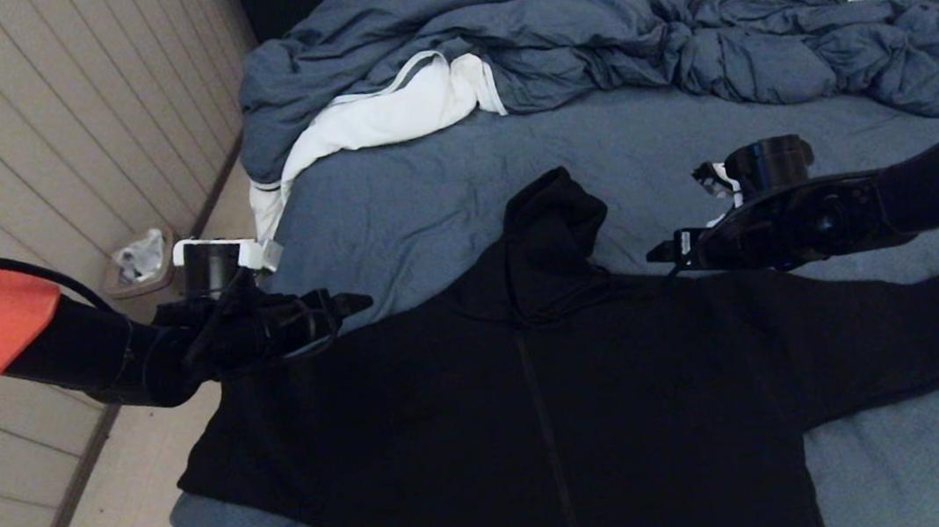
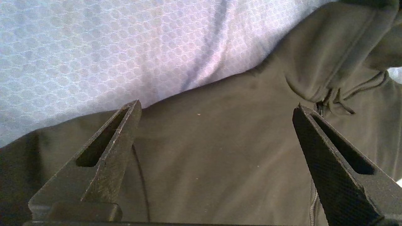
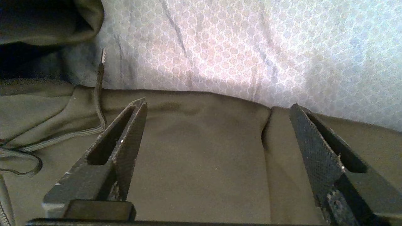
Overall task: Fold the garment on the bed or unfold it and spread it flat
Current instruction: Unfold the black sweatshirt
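One black hoodie [image 1: 538, 397] lies spread front-up on the bed [image 1: 443, 187], its lower hem cut off from view. Both grippers, left [image 2: 216, 108] and right [image 3: 218, 105], hang released, hoodie shoulder fabric between and beneath their fingers, grasping nothing.

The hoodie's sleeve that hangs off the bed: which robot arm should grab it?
Probably the left gripper: open at the hoodie's shoulder, beside that overhanging sleeve. The right gripper sits just beside the hood.

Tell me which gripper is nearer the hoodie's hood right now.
Right, narrowly. The right gripper hangs over the shoulder just beside the hood of the hoodie; the left gripper is over the opposite shoulder, slightly further away. Both are open.
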